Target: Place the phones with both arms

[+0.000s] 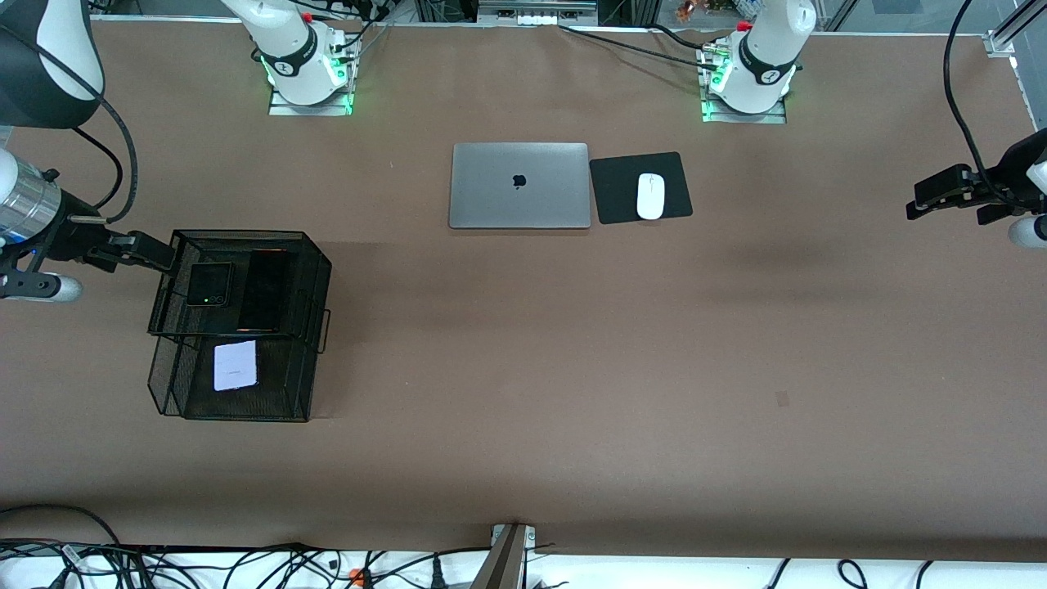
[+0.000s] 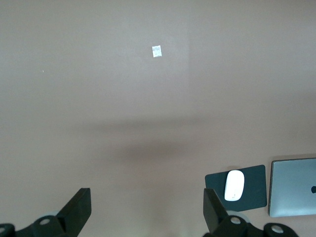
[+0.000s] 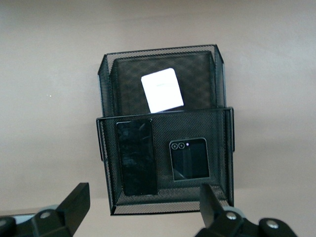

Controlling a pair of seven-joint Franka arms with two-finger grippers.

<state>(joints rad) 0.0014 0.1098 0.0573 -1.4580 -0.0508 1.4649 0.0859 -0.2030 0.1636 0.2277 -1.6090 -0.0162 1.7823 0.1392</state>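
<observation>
A two-tier black mesh tray (image 1: pixel 245 234) stands toward the right arm's end of the table. Its upper tier holds the small squarish black phone (image 1: pixel 207 284) beside the longer black slab phone (image 1: pixel 264 290). The pale lavender-white phone (image 1: pixel 235 365) lies in the lower tier, nearer the front camera. The right wrist view shows the slab (image 3: pixel 137 157), the small black phone (image 3: pixel 189 159) and the pale phone (image 3: pixel 162 90). My right gripper (image 1: pixel 159 252) (image 3: pixel 143 207) is open and empty over the upper tier's outer edge. My left gripper (image 1: pixel 928 200) (image 2: pixel 146 210) is open and empty over bare table at the left arm's end.
A shut silver laptop (image 1: pixel 519 186) lies near the arm bases. Beside it a white mouse (image 1: pixel 650 196) sits on a black pad (image 1: pixel 613 188). All three also show in the left wrist view: laptop (image 2: pixel 294 187), mouse (image 2: pixel 234 185), pad (image 2: pixel 254 190). A small tape mark (image 1: pixel 782 398) is on the brown tabletop.
</observation>
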